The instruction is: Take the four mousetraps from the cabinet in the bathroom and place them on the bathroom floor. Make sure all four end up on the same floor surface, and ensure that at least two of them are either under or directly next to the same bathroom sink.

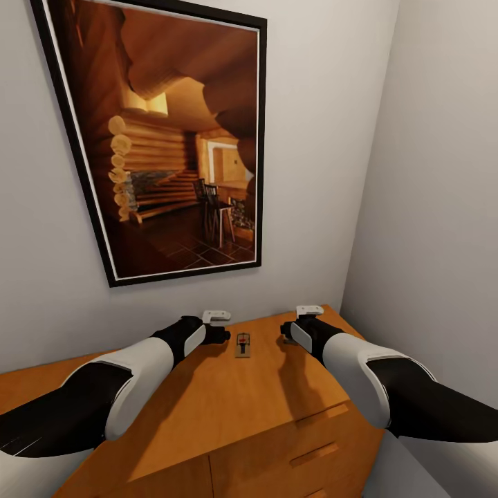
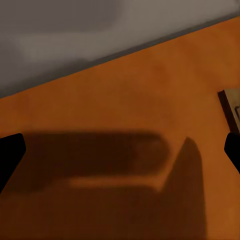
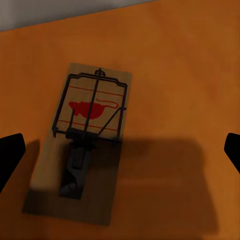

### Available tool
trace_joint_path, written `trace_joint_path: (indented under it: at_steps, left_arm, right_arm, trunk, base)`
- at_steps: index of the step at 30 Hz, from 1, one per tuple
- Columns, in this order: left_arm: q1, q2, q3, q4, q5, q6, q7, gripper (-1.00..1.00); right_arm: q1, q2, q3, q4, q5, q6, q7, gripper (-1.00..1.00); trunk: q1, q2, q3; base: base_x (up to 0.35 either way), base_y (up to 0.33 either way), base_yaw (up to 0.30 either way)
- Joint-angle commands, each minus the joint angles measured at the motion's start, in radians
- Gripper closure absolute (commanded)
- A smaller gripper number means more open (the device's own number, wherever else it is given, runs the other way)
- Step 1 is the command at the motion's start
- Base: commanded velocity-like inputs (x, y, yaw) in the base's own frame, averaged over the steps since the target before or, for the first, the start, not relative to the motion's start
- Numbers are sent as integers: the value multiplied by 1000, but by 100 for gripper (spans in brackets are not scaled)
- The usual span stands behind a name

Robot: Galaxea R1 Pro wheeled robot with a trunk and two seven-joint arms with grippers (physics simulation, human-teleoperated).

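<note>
Here a small flat brown wooden mousetrap (image 1: pixel 243 344) with a wire spring and a red mouse print lies flat on top of the low orange-brown wooden cabinet (image 1: pixel 228 408), near the grey wall, between the two hands. The left hand (image 1: pixel 223 335) hovers just beside it, fingers apart and empty. The right hand (image 1: pixel 286 333) hangs on its other side (fingertips (image 3: pixel 10 155) spread wide), holding nothing. A black-framed log-cabin picture (image 1: pixel 173 131) hangs above.

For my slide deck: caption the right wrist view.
A mousetrap with a red mouse print lies flat on the orange-brown cabinet top, between the open right hand's dark fingertips.
</note>
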Motion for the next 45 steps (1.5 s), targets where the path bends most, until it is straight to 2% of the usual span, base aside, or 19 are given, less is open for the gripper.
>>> trace_joint_path:
  at_steps: [1,22,36,45]
  left_arm:
    - [-1,0,-8,-1,10,5,0,-100]
    - [-1,0,-8,0,10,4,-2,-100]
    - [-1,0,-9,0,9,3,-4,-100]
    - [-1,0,-9,5,9,-36,-2,-100]
  right_arm:
    - [-1,0,2,2,-7,1,-4,-100]
    - [-1,0,2,1,-7,-1,-4,-100]
    - [-1,0,2,1,-7,0,-4,-100]
    - [-1,0,2,2,-7,0,-4,-100]
  trunk:
    - [0,-1,-1]
    - [0,-1,-1]
    - [0,-1,-1]
    - [0,-1,-1]
  base:
    - [0,0,0]
    - [0,2,0]
    - [0,106,0]
    - [0,18,0]
